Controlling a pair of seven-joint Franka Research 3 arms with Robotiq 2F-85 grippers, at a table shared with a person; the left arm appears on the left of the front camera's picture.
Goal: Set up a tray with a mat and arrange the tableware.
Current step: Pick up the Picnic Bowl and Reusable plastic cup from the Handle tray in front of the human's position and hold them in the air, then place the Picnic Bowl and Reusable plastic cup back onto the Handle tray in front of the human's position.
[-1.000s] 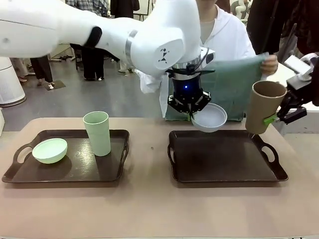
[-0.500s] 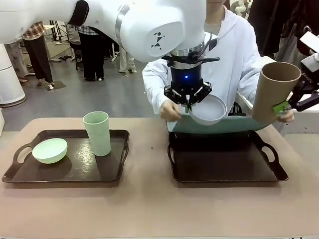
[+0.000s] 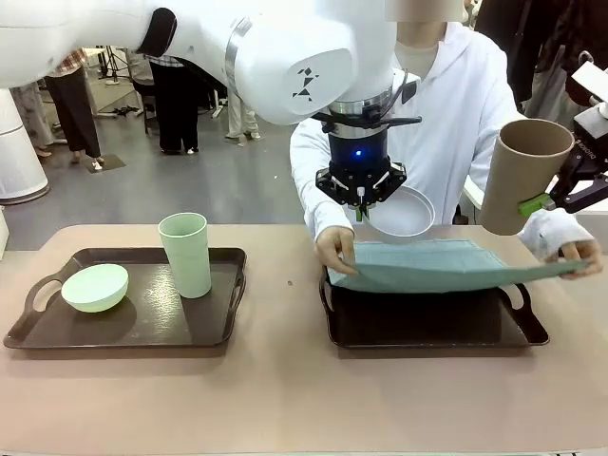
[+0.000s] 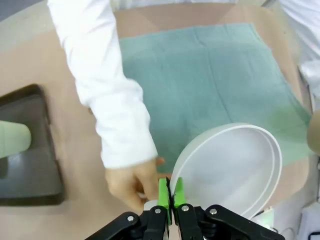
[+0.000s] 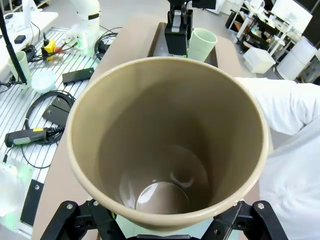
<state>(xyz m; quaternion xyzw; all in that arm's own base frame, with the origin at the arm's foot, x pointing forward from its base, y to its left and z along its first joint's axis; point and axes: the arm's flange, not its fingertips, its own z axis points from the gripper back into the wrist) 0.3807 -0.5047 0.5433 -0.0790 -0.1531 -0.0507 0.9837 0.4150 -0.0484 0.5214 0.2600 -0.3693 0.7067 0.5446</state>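
Note:
My left gripper (image 3: 359, 203) hangs above the back edge of the right tray (image 3: 429, 329), shut on the rim of the white bowl (image 3: 405, 213). In the left wrist view its green fingertips (image 4: 163, 189) pinch the bowl's rim (image 4: 229, 170). My right gripper (image 3: 543, 201) is shut on the tall brown cup (image 3: 521, 175), held tilted in the air at the far right; the cup's inside (image 5: 170, 150) is empty. A person's hands hold the teal mat (image 3: 446, 266) spread just above the right tray. The pale green bowl (image 3: 95, 287) and tall green cup (image 3: 186, 254) stand on the left tray (image 3: 133, 328).
The person in white stands at the far side, leaning over the right tray, one hand (image 4: 136, 183) just under my left gripper. Bare tabletop (image 3: 285, 399) lies in front of both trays. Cables and gear (image 5: 45, 105) lie beside the table on the left in the right wrist view.
The person has brought the mat down from hanging upright to lying flat over the right tray. Both grippers have risen a little with the bowl and the cup.

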